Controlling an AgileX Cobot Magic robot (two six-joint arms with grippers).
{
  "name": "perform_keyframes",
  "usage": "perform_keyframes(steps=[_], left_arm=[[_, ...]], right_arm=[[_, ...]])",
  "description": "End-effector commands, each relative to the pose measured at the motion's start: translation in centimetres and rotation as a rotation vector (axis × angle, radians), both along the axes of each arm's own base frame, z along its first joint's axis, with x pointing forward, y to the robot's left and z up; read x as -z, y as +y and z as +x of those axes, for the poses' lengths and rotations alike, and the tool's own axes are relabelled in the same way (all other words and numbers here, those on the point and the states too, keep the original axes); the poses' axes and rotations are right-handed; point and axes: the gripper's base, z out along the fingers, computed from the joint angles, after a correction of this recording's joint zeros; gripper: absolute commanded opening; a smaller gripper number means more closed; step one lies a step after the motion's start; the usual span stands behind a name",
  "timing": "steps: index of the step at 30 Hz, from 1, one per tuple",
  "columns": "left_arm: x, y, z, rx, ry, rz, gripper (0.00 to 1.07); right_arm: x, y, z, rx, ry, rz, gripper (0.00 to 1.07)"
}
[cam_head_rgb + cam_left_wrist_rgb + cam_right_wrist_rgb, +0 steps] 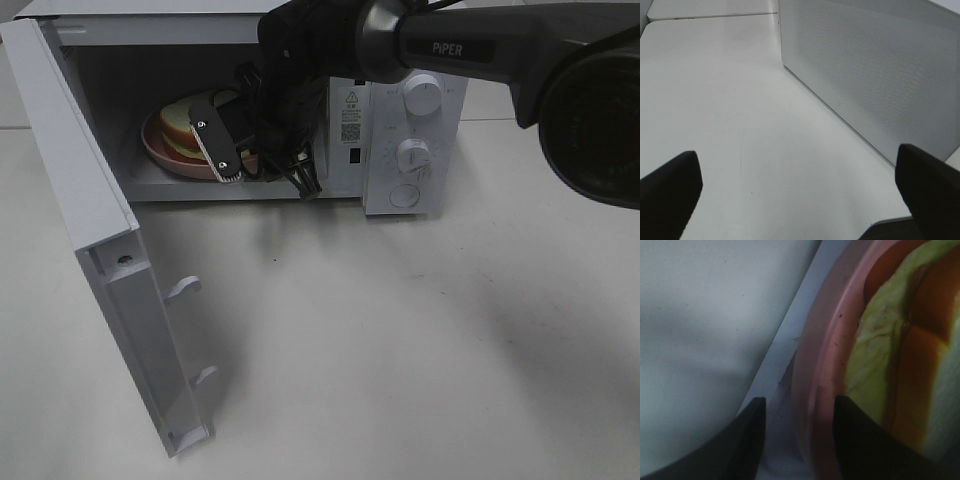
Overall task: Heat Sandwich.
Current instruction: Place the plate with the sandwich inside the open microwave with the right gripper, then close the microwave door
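Note:
The sandwich, white bread with orange crust and yellow-green filling, lies on a round pink plate inside the open microwave. My right gripper reaches into the cavity at the plate's right side. In the right wrist view the right gripper straddles the plate's rim, with a gap between one finger and the rim, and the sandwich lies close behind. My left gripper is open and empty over the white table, out of the exterior view.
The microwave door is swung wide open toward the front left. The control panel with two knobs is at the right of the cavity. A white perforated panel stands beside my left gripper. The white table spreads in front.

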Motion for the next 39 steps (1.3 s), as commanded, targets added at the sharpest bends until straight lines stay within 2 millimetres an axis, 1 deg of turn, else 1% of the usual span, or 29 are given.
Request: perform_keyframes(steps=[1,2,3,7,8,10,12,13,16,21,23,26,30,31,34,35,36,38,39], left_arm=[[-0.1,0.0,-0.3,0.003,-0.036,-0.010,1.03],[-0.1,0.0,-0.3,0.003,-0.036,-0.010,1.03],[-0.1,0.0,-0.3,0.003,-0.036,-0.010,1.03],[-0.1,0.0,-0.3,0.003,-0.036,-0.010,1.03],[-0.1,0.0,-0.3,0.003,-0.036,-0.010,1.03],[-0.1,0.0,-0.3,0.003,-0.036,-0.010,1.03],[-0.1,0.0,-0.3,0.003,-0.036,-0.010,1.03],[-0.1,0.0,-0.3,0.003,-0.036,-0.010,1.03],[-0.1,0.0,-0.3,0.003,-0.036,-0.010,1.03],[-0.1,0.0,-0.3,0.003,-0.036,-0.010,1.03],[-0.1,0.0,-0.3,0.003,-0.036,-0.010,1.03],[-0.1,0.0,-0.3,0.003,-0.036,-0.010,1.03],[-0.1,0.0,-0.3,0.003,-0.036,-0.010,1.03],[-0.1,0.0,-0.3,0.003,-0.036,-0.010,1.03],[-0.1,0.0,-0.3,0.003,-0.036,-0.010,1.03],[-0.1,0.0,-0.3,0.003,-0.036,-0.010,1.03],[-0.1,0.0,-0.3,0.003,-0.036,-0.010,1.03],[-0.1,0.0,-0.3,0.003,-0.036,-0.010,1.03],[-0.1,0.0,-0.3,0.003,-0.036,-0.010,1.03]], right_arm=[[-0.7,0.0,0.1,0.036,-0.009,0.034,0.57],[-0.8,0.1,0.1,0.041,-0.009,0.040,0.60],[-0.8,0.1,0.1,0.041,-0.009,0.040,0.60],[-1.1,0.0,-0.1,0.038,-0.019,0.050,0.68],[-1.1,0.0,-0.1,0.038,-0.019,0.050,0.68],[-1.4,0.0,-0.3,0.032,-0.044,0.091,0.73],[-1.5,0.0,-0.5,0.033,-0.044,0.106,0.74],[-1.7,-0.1,-1.0,0.036,-0.043,0.144,0.77],[-1.8,-0.3,-1.5,0.047,-0.045,0.185,0.81],[-2.2,-0.9,-2.3,0.080,-0.045,0.220,0.81],[-2.3,-1.4,-3.0,0.088,-0.050,0.232,0.81],[-2.2,-1.8,-3.6,0.088,-0.043,0.229,0.81],[-2.1,-3.2,-5.4,0.083,-0.019,0.192,0.80],[-2.1,-3.2,-5.4,0.083,-0.019,0.192,0.80],[-2.4,-3.8,-6.2,0.091,-0.013,0.195,0.80],[-2.6,-4.3,-6.8,0.099,-0.006,0.198,0.79],[-2.6,-4.3,-6.8,0.099,-0.006,0.198,0.79],[-2.7,-4.7,-7.4,0.113,0.004,0.200,0.78],[-2.9,-5.1,-7.9,0.130,0.013,0.206,0.78]])
